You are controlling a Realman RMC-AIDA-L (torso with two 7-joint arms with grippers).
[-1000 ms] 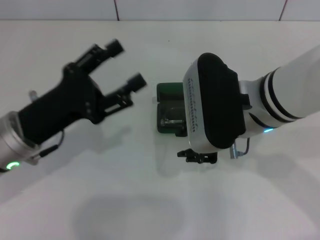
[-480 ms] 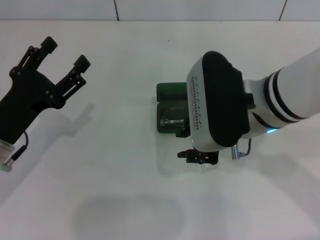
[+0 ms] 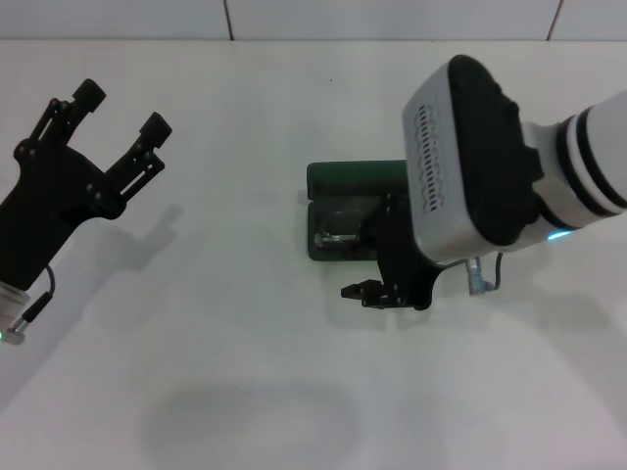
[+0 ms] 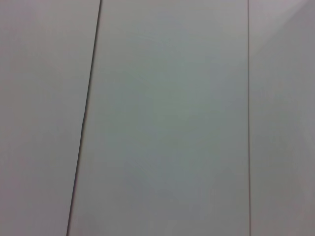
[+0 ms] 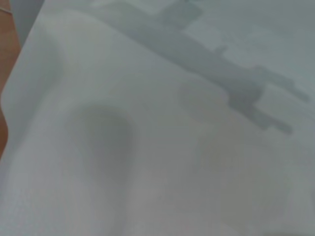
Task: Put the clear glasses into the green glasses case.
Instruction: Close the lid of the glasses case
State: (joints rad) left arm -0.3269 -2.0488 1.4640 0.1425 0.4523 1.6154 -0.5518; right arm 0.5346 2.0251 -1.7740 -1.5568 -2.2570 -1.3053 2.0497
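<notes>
The green glasses case [image 3: 343, 211] lies open on the white tabletop [image 3: 245, 362] with the clear glasses [image 3: 338, 235] apparently already inside, right end effector [image 3: 377, 292] just beside it, fingers part open, left end effector [image 3: 118, 113] spread, well apart.

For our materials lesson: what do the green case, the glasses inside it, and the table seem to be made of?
Green glasses case: likely hard plastic, smooth with a slight sheen, dark lining. Clear glasses: transparent plastic, shown by glints and lining visible through them. Table: matte white laminate, perhaps; shadows but no reflections.
</notes>
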